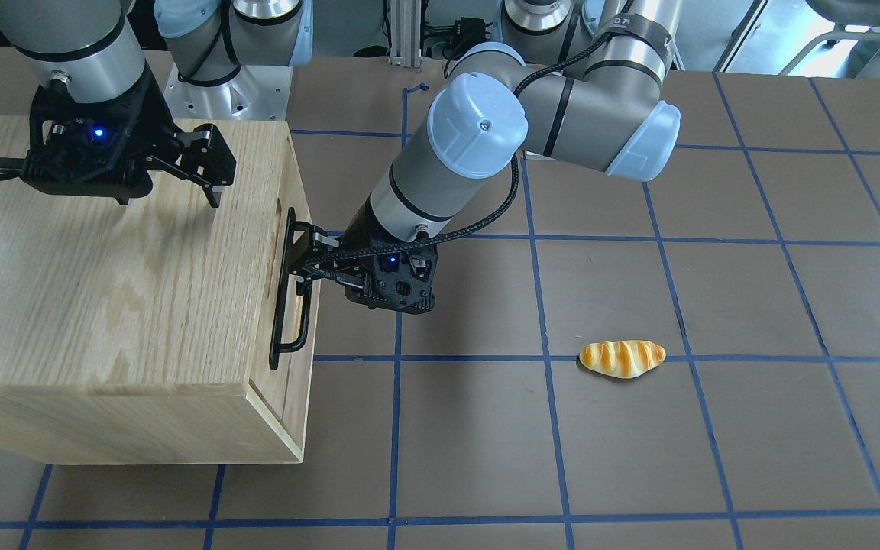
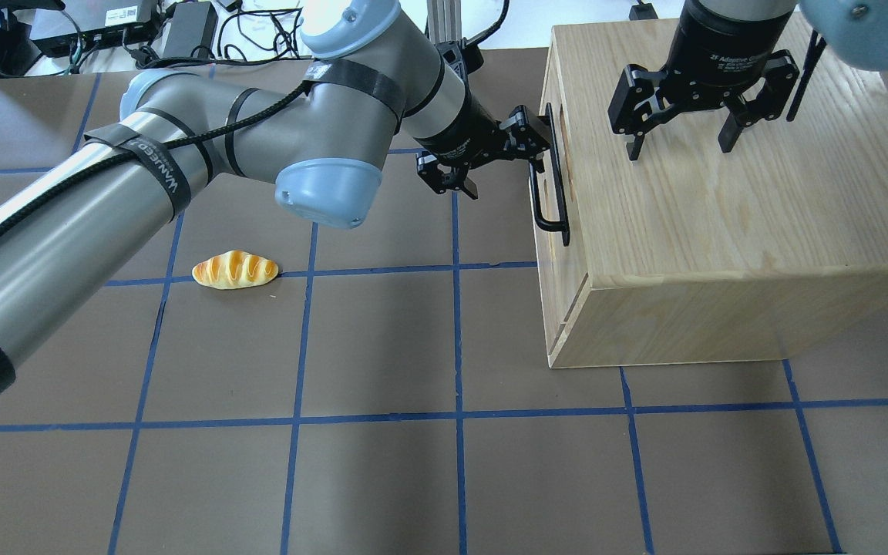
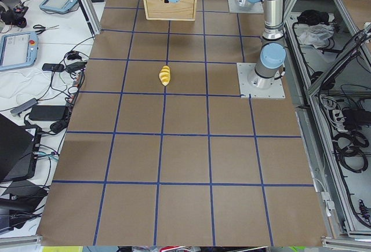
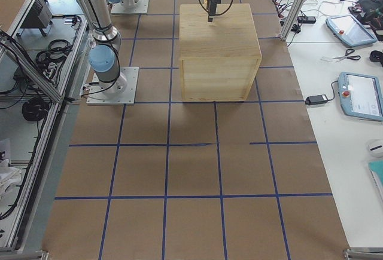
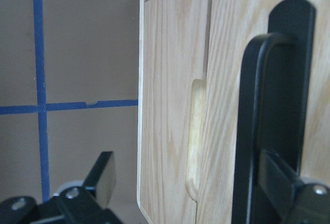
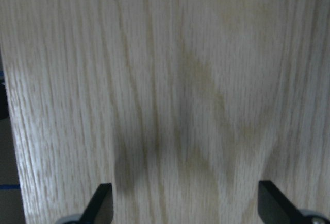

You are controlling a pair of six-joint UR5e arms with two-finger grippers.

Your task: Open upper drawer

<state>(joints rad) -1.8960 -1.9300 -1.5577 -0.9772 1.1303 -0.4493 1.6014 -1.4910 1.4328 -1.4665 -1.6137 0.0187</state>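
The upper drawer (image 1: 287,183) is the top strip of a light-wood cabinet's (image 2: 721,231) front and sits flush, closed. Its long black bar handle (image 1: 287,294) also shows in the overhead view (image 2: 550,181) and the left wrist view (image 5: 252,131). My left gripper (image 1: 306,263) is open at the handle's upper part. In the left wrist view the bar stands between the two fingers, close to the right one (image 5: 289,193). My right gripper (image 2: 679,142) is open and empty just above the cabinet's top, fingertips (image 6: 100,203) spread over the wood.
A toy bread roll (image 1: 622,358) lies on the brown table with blue grid lines, well away from the cabinet; it also shows in the overhead view (image 2: 234,270). The lower front panel (image 5: 170,105) sits beneath the drawer. The cabinet stands in the table's right half.
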